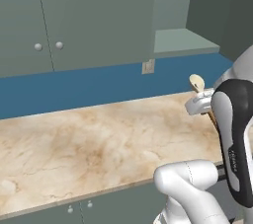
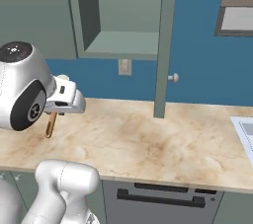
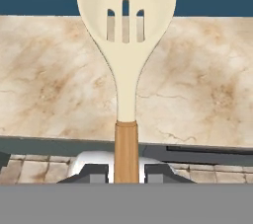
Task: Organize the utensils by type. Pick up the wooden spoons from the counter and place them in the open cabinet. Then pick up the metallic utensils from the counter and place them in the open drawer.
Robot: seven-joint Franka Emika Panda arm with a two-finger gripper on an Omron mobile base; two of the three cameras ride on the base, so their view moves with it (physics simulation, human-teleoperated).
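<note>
My gripper (image 3: 126, 172) is shut on the orange-brown handle of a wooden spoon (image 3: 126, 20). Its cream slotted bowl points away from the hand, above the counter (image 3: 49, 80). In the left base view the gripper (image 1: 200, 104) hovers over the counter's (image 1: 99, 139) right part, the wooden spoon's bowl (image 1: 196, 83) sticking up. From the right base view the gripper (image 2: 66, 100) is at the left, the spoon handle (image 2: 50, 124) hanging below it. The open cabinet (image 1: 183, 40) (image 2: 123, 43) with its flat shelf lies above and beyond. The metallic utensils and the drawer are out of view.
The cabinet's open door (image 2: 165, 45) stands edge-on over the counter (image 2: 148, 139), knob to its right. A wall outlet (image 2: 125, 66) sits on the blue backsplash. Closed upper cabinets (image 1: 49, 46) are at the left. A dark-handled appliance front (image 2: 160, 196) is below the counter.
</note>
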